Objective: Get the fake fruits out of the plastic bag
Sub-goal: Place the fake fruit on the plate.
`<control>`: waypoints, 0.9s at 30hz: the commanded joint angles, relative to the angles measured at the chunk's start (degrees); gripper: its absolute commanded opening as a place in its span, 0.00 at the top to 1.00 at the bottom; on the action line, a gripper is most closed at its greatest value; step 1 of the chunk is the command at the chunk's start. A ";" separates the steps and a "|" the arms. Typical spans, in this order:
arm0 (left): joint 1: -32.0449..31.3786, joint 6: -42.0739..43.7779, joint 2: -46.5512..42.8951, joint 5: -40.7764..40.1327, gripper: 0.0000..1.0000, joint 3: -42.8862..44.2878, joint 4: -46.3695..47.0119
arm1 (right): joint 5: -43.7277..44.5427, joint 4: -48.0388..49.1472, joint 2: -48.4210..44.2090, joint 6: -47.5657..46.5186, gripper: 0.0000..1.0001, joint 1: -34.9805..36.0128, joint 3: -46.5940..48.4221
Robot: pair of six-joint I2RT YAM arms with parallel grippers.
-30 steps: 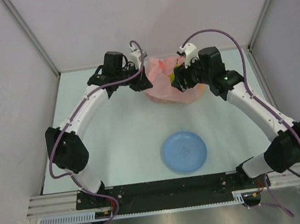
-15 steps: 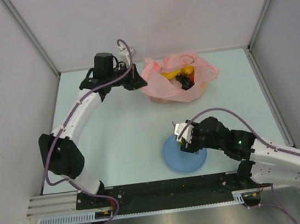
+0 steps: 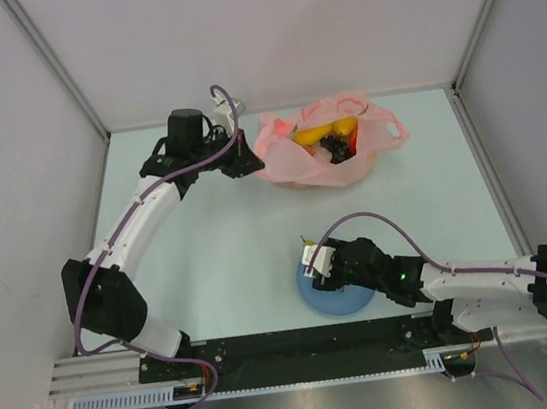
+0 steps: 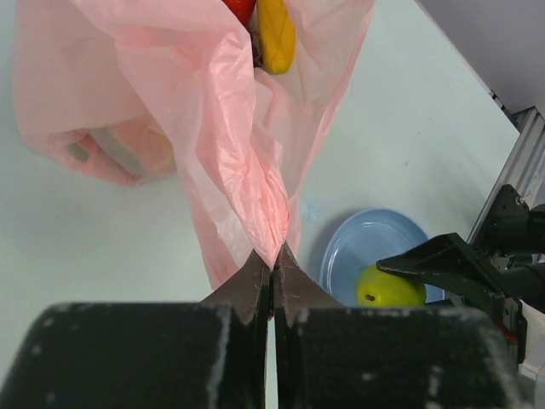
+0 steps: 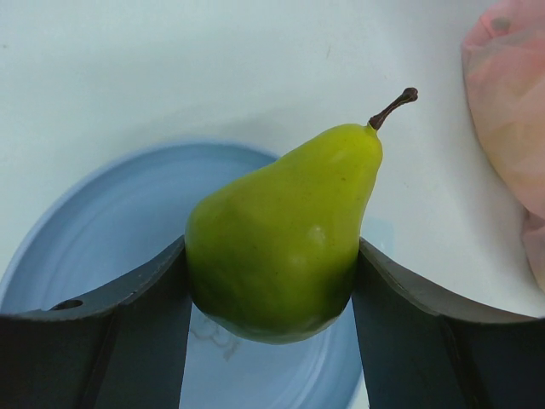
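At the table's (image 3: 218,242) far middle lies the bag (image 3: 283,163), pink and thin, its mouth gaping upward. Inside it show a yellow fruit (image 3: 346,128), an orange fruit (image 3: 310,137) beside it, and dark grapes (image 3: 338,152) toward the near side. The left wrist view also catches a bit of red fruit (image 4: 241,7) at its top edge, next to the yellow one. A grey-green printed mark shows through the bag's wall.

The left gripper (image 3: 244,161) is at the bag's left side. Its fingers are pressed together on a fold of the bag's rim, and the film runs taut from the tips in a gathered pleat.

Nearer the bases, right of centre, sits the blue plate (image 3: 355,301), well apart from the bag. The right gripper (image 5: 271,281) reaches low across the table from the right and is over the plate's left part. Its two fingers clamp a green pear (image 5: 285,221) by its fat lower half, one finger on each side, both touching it. The pear's narrow end and brown stem point toward the far side, the stem tip past the plate's rim and over bare table. Blue shows behind and below the pear. I cannot tell whether its underside touches the plate.
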 commanded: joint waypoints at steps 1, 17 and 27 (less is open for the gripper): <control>0.05 2.68 -4.79 -1.47 0.99 -2.60 -0.27 | -0.29 12.81 4.78 3.56 0.84 0.65 0.22; 0.05 3.30 -6.11 -0.85 1.00 -3.49 0.08 | -7.76 15.98 10.23 7.25 0.53 0.83 -4.35; -0.04 3.57 -9.01 1.08 1.00 -4.90 -0.62 | -12.68 -2.80 6.38 11.12 0.00 0.74 7.32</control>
